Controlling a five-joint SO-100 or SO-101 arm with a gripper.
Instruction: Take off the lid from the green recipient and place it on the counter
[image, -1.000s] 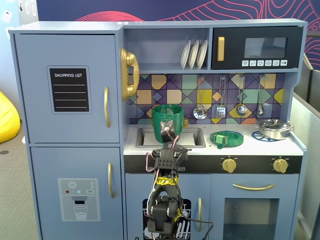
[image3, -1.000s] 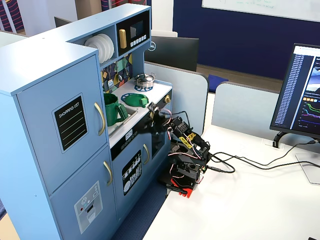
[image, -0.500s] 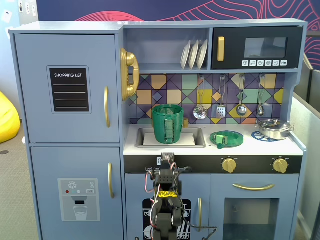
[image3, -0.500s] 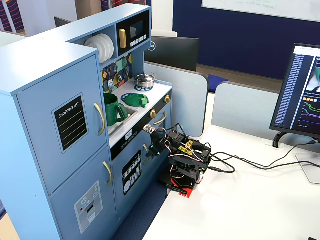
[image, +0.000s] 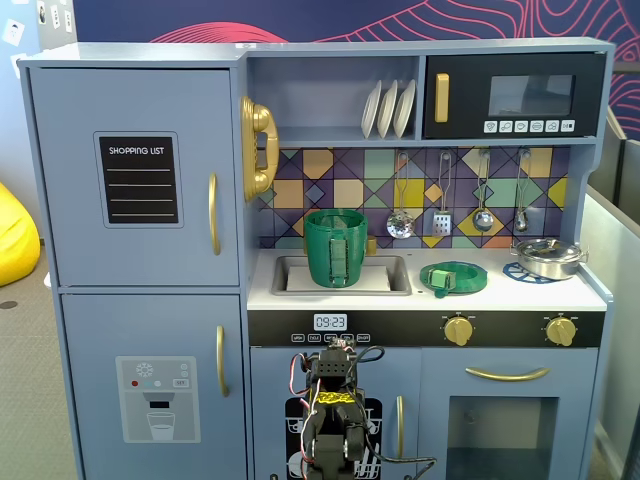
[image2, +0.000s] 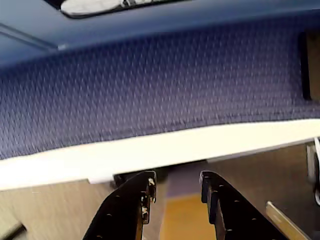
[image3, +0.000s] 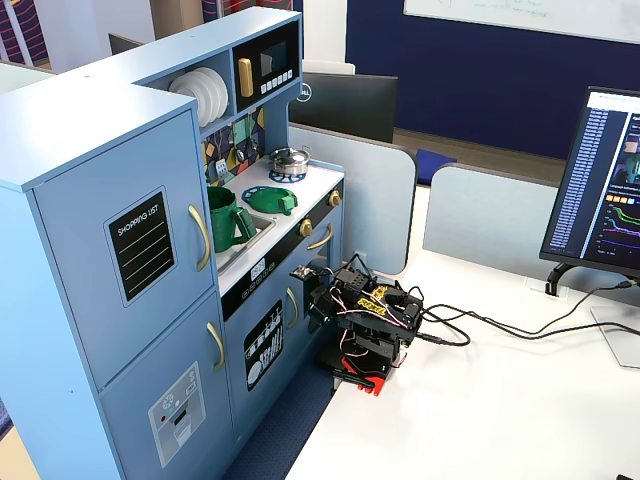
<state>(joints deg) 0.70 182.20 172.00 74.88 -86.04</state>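
Observation:
The green recipient (image: 335, 247) stands upright in the sink with its mouth uncovered; a fixed view from the side shows it as well (image3: 228, 219). The lid (image: 453, 277) lies flat on the counter (image: 560, 292), to the right of the sink, also visible from the side (image3: 270, 200). My arm (image: 333, 400) is folded low in front of the kitchen, below counter height and well away from both. In the wrist view my gripper (image2: 177, 177) is open with nothing between its fingers, facing blue carpet and a white table edge.
A silver pot (image: 546, 257) sits on the right burner. Utensils (image: 440, 200) hang on the back wall and plates (image: 388, 108) stand on the shelf. The arm's base rests on a white desk (image3: 500, 400) with cables and a monitor (image3: 605, 180).
The arm has drawn back from the counter's front and folded down low before the oven panel. The lid and the recipient have not moved.

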